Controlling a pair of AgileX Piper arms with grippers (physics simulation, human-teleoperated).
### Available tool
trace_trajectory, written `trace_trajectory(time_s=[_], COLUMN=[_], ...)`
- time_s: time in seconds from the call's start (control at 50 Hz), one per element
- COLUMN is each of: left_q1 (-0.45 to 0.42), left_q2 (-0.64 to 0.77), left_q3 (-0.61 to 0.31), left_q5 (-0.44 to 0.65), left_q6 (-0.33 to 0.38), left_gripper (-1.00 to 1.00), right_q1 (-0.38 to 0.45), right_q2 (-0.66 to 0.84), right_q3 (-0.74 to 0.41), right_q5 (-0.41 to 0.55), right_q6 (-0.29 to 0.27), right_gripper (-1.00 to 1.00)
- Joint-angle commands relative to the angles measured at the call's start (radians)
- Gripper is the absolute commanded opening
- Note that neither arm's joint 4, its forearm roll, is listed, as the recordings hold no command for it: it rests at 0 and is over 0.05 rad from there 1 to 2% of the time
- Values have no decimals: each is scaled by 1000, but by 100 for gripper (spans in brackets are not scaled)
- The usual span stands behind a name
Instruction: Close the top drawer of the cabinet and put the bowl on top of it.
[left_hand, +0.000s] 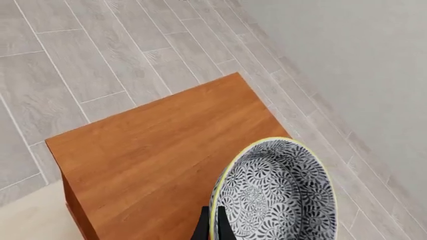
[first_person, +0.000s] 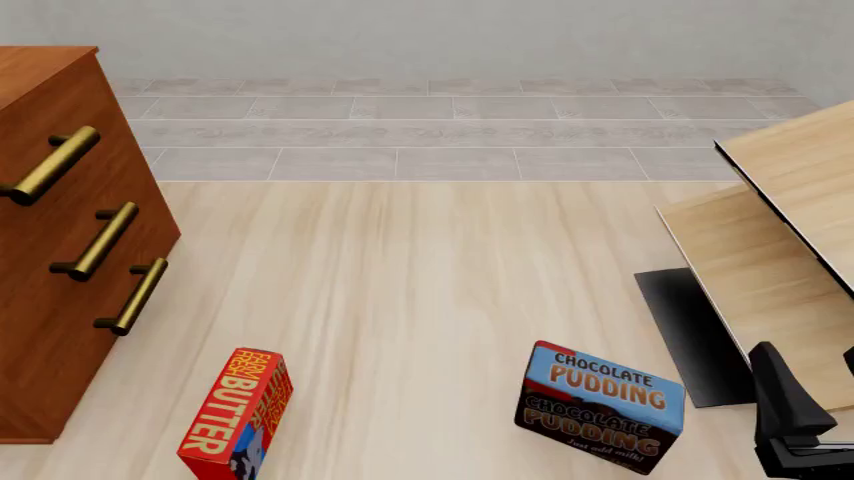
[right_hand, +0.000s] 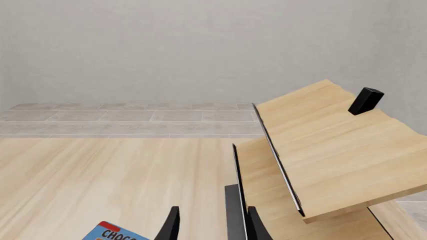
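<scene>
The blue-grey floral bowl with the pale yellow rim (left_hand: 277, 192), lower right of the left wrist view, is pinched by its rim in the left gripper (left_hand: 212, 227), above the reddish-brown wooden cabinet (left_hand: 167, 150). Released off-centre, it could tip off the edge. The right gripper (right_hand: 212, 225) idles narrowly parted. The front view hides both bowl and left arm; the top drawer (first_person: 54, 165) looks flush.

Cabinet (first_person: 54, 250): reddish-brown wood grain; brass-coloured bar handles (first_person: 54, 165). Bowl (left_hand: 280, 192): dense blue-grey and white floral pattern, pale yellow rim. Butter box (first_person: 240, 415): red with white lettering. Pudding box (first_person: 601, 405): blue upper band, dark brown lower band. Table (first_person: 427, 290): pale wood grain. Floor (first_person: 467, 125): grey tile. Far wall: plain grey.
</scene>
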Motion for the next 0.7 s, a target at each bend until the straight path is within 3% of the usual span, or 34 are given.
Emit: trace_trajectory(time_s=[0.02,0.24,0.26,0.36,0.38,0.44,0.6,0.66,0.7], left_q1=[19,35,29,26,26,28,29,30,27], left_q2=[24,35,30,29,20,32,30,6,15], left_q3=[-24,-28,-22,-17,37,-20,-35,46,-38], left_q5=[1,-3,0,6,-38,7,16,-43,28], left_q6=[23,37,36,51,50,55,61,64,65], left_gripper=[-100,-100,100,100,100,100,100,100,100], right_q1=[0,0,0,0,0,0,0,0,0], right_q2=[0,0,0,0,0,0,0,0,0], right_q3=[2,2,2,2,2,2,2,2,2], right_q5=[-2,-2,-2,-2,-2,-2,-2,-2,-2], right_q6=[0,0,0,0,0,0,0,0,0], right_gripper=[100,100,100,100,100,100,100,100,100])
